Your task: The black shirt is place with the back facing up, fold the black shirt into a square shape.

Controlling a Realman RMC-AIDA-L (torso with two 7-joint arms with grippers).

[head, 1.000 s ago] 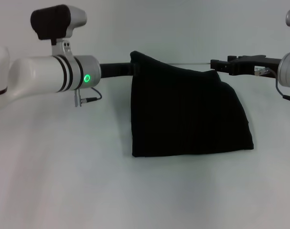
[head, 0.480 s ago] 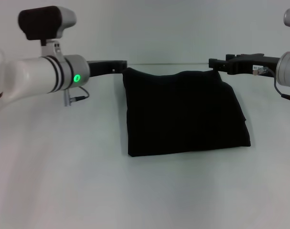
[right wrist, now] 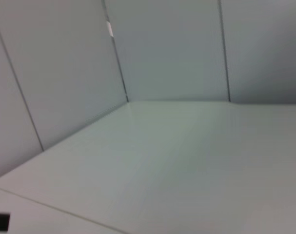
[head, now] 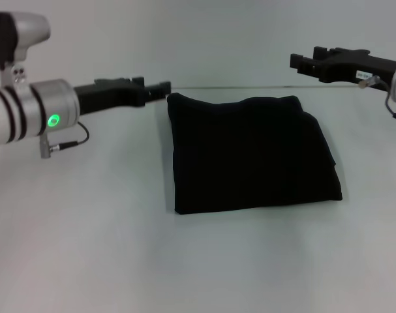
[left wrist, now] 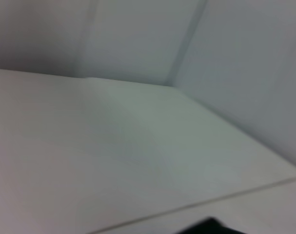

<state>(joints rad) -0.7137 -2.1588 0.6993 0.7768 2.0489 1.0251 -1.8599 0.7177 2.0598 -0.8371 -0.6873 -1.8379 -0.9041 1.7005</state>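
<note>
The black shirt (head: 250, 153) lies folded into a rough square flat on the white table (head: 87, 248), plain side up, with no lettering showing. My left gripper (head: 160, 90) hovers just beyond the shirt's far left corner, open and empty, not touching the fabric. My right gripper (head: 301, 63) is open and empty, raised above and behind the shirt's far right corner. The wrist views show only table and wall, with a small dark sliver at the edge of each.
Pale wall panels (head: 217, 39) stand behind the table's far edge. The table runs on to the left of the shirt, to its right and in front of it.
The left gripper let go of the shirt's far left corner, which dropped flat, and drew back left. The right gripper then rose up off the far right corner.
</note>
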